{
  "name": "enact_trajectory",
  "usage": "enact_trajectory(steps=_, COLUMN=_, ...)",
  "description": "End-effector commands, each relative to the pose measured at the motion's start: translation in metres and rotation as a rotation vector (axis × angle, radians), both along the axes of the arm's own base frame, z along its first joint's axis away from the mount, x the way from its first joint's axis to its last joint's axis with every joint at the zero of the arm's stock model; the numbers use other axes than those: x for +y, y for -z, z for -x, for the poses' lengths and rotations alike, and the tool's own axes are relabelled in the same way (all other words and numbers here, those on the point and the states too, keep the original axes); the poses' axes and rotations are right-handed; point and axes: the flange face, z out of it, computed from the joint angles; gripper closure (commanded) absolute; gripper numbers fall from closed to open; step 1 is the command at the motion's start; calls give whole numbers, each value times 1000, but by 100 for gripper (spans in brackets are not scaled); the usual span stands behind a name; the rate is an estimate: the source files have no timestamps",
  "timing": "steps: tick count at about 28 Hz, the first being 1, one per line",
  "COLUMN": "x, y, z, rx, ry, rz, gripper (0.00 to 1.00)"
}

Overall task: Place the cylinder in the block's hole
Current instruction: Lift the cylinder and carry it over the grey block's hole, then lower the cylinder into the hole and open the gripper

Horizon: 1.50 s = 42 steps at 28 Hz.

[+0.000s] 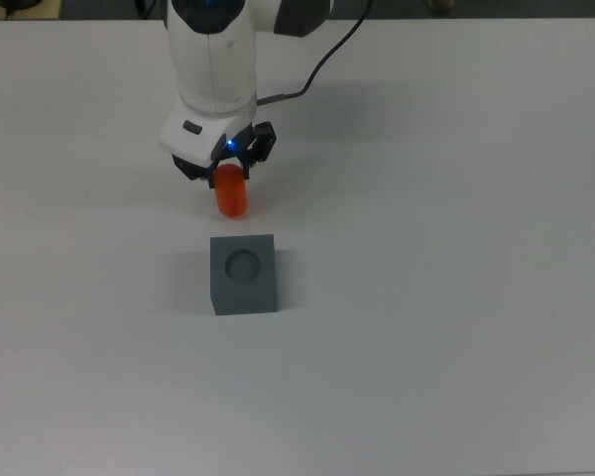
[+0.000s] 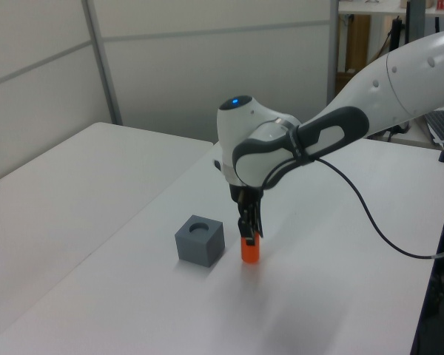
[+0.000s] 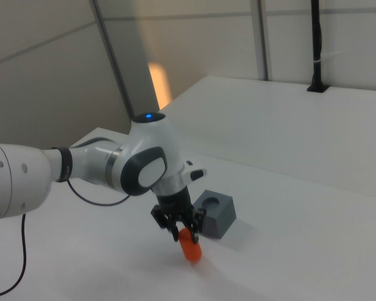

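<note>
The orange cylinder (image 1: 231,198) stands just beyond the block in the top view, its upper end covered by my gripper (image 1: 225,174). The fingers are shut on the cylinder's top. In the left view the cylinder (image 2: 249,251) hangs from the gripper (image 2: 249,235) just right of the dark grey block (image 2: 200,241). The right view shows the cylinder (image 3: 190,248) tilted under the gripper (image 3: 183,233), left of the block (image 3: 215,213). The block (image 1: 244,273) sits on the white table with its round hole facing up and nothing in it.
A black cable (image 1: 317,50) trails from the arm across the far side of the table. The arm's white body (image 2: 399,81) reaches in from the left view's right. A second white table (image 2: 52,192) adjoins at the left view's left.
</note>
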Motion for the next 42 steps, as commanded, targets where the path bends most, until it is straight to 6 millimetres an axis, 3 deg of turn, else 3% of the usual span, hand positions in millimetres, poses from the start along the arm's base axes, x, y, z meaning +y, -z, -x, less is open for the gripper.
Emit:
enact_trajectory(steps=1, x=-3, y=-55, z=-15, rx=-27, ry=41, rz=-68, gripper=100)
enact_trajectory(steps=2, x=-4, y=-77, z=-21, rx=-47, ry=52, rz=-86, gripper=100)
enact_trajectory(steps=8, x=-9, y=-130, z=-37, rx=-157, ry=89, rz=-145, gripper=100)
enact_trajectory(steps=13, x=-16, y=-142, z=-55, rx=-200, ry=119, rz=-162, gripper=100)
enact_trajectory(steps=19, x=-16, y=-126, z=-77, rx=-216, ry=120, rz=-153, gripper=100)
enact_trajectory(steps=25, x=-8, y=-95, z=-91, rx=-225, ry=133, rz=-141, gripper=100)
enact_trajectory(steps=31, x=-6, y=-92, z=-90, rx=-214, ry=125, rz=-139, gripper=100)
enact_trajectory(steps=42, x=-5, y=-65, z=-82, rx=-154, ry=125, rz=-130, gripper=100)
